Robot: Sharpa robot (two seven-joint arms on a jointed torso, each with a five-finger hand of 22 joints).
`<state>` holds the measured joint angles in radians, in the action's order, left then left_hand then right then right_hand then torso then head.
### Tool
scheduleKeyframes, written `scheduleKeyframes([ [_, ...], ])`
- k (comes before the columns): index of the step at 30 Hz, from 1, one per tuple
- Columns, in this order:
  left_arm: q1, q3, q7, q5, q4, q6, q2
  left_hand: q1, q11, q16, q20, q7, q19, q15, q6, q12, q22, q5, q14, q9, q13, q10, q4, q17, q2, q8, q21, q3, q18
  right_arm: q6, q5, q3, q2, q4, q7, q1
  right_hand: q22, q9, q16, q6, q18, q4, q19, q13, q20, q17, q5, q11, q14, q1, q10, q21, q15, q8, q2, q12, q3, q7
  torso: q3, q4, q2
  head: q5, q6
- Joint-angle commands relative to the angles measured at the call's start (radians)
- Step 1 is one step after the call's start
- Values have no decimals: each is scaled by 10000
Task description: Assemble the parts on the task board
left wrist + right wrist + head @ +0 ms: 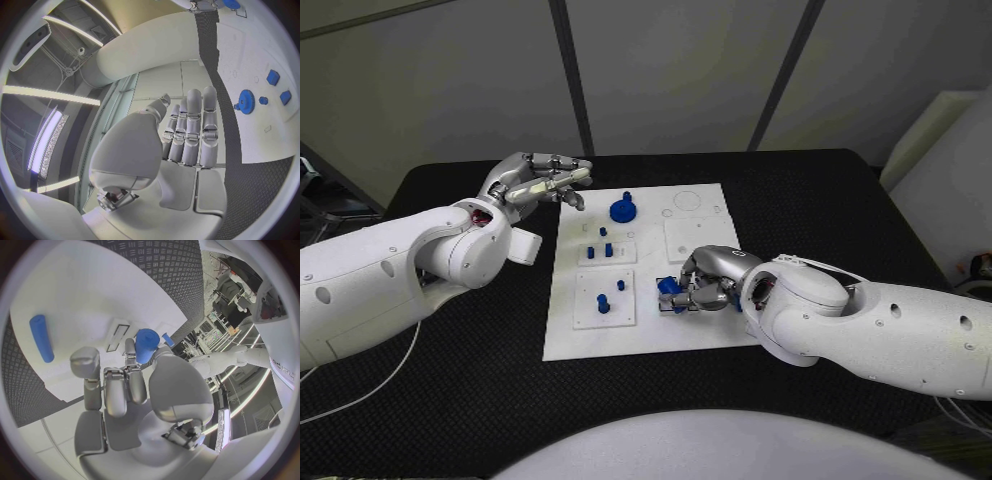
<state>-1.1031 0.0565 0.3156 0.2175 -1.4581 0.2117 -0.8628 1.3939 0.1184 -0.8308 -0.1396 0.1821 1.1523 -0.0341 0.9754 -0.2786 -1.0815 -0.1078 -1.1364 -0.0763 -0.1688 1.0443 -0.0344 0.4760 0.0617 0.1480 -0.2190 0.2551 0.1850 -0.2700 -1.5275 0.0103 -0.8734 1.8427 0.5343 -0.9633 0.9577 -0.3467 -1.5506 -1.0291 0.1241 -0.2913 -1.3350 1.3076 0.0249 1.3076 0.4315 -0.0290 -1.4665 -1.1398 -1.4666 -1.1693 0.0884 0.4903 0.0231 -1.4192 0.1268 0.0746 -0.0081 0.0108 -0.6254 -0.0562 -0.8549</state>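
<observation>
Left hand point(540, 183) raised at table's far left, fingers together, holding nothing. Right hand point(705, 280) lowered, fingers curled, pinching blue part point(146, 344).

Black table point(473, 390), grey wall panels point(675, 70)

Nothing readable here, honestly. The task board point(707, 330) has a few small dark marks near its recesses, but they're way too tiny to make out as letters, numbers or a brand.

Task board point(711, 335) near strip bare; upright gear point(622, 209) blocks far-left.
</observation>
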Motion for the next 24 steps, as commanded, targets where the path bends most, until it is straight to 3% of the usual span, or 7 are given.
scheduleKeyframes([
  [1,-12,5,48,-19,-32,-131,-13,53,-12,52,15,46,50,-61,-54,-69,17,-13,43,9,-6,-63,47,-6,23,-1,66,1,-41,91,-508,-9,25,2,307,-20,-15,-18,54,-361,-102,-6,20,1164,-50,2214,-67,-53,-948,133,-133,56,44,-18,6,39,88,-398,4,8,-4,-22,-8],
  [14,-12,6,79,-19,-101,-112,-47,58,-12,53,15,46,49,-62,-57,-69,17,-15,46,10,-5,-67,47,-6,18,-1,67,4,-41,125,-998,-10,152,-86,781,-19,28,-140,41,-433,-108,-4,-8,1212,-76,2238,-237,-90,-954,381,-172,35,75,53,17,2,338,-442,-9,-3,-2,-39,-45],
  [16,-13,6,81,-19,-106,-107,-55,58,-12,53,15,46,49,-62,-57,-69,17,-15,46,10,-5,-67,47,-6,18,-1,67,4,-41,75,-1020,-10,170,-94,809,-19,26,-185,46,-431,-109,-2,-11,1209,-84,2231,-499,-96,-952,480,-171,41,81,67,-20,13,469,-447,1,-1,1,-32,-48],
  [21,-13,7,77,-19,-114,-101,-68,58,-12,53,15,46,49,-62,-57,-69,17,-15,46,10,-5,-67,47,-6,18,-1,67,4,-41,-66,-1042,-10,215,-131,854,-19,17,-320,56,-406,-110,-11,-13,1201,-89,2219,-1891,-88,-950,992,-165,64,81,94,10,46,898,-442,-4,6,10,-32,-57],
  [24,-13,7,71,-19,-125,-110,-70,70,-13,54,15,44,49,-61,-59,-71,18,-18,48,10,-4,-71,53,-7,12,-1,68,11,-41,-165,-1047,-10,237,-160,874,-19,-2,-366,70,-394,-106,-17,-6,1185,-87,2199,-2179,-87,-945,1151,-154,83,77,99,40,74,1016,-436,-3,12,3,-25,-58],
])
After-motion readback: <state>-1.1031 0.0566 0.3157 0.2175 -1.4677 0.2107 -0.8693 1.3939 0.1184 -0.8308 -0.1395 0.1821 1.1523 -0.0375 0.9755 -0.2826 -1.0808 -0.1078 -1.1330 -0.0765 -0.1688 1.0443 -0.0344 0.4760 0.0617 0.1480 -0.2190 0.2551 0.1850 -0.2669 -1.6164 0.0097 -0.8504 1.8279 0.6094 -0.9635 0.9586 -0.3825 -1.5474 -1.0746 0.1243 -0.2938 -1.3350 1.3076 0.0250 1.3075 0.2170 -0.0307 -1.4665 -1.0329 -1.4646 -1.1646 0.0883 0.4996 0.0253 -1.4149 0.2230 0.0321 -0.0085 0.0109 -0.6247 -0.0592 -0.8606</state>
